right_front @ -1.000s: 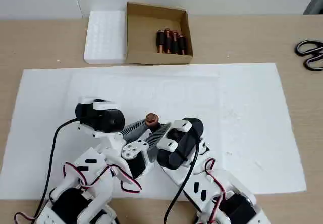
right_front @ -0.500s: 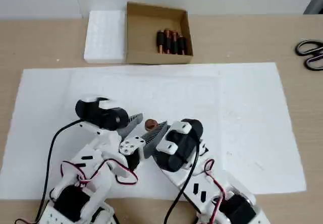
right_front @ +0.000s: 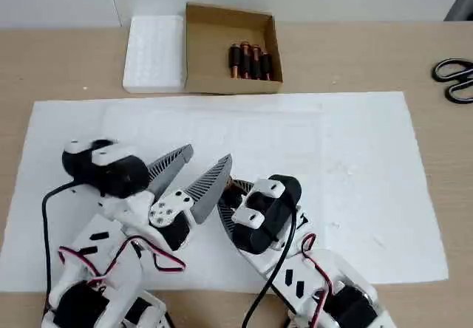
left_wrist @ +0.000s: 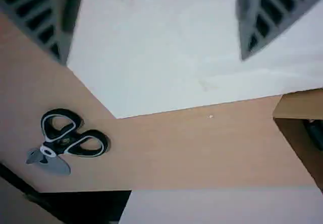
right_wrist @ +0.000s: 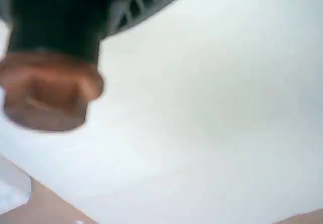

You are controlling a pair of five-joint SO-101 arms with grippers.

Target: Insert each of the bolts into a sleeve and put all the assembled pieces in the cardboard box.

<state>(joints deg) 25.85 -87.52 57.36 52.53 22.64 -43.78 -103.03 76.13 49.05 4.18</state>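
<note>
The left pincer (right_front: pixel 210 153) is gaping wide, holding nothing; just beside it, the right pincer (right_front: pixel 230 188) is pinching a copper bolt (right_wrist: pixel 50 98) in its black sleeve (right_wrist: pixel 55 17).

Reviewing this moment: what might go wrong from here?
1. The left gripper's open fingers hang right beside the right gripper; a move by either arm might knock the held sleeve.
2. The bolt head pokes out of the sleeve; it may slip out on the way to the box.
</note>
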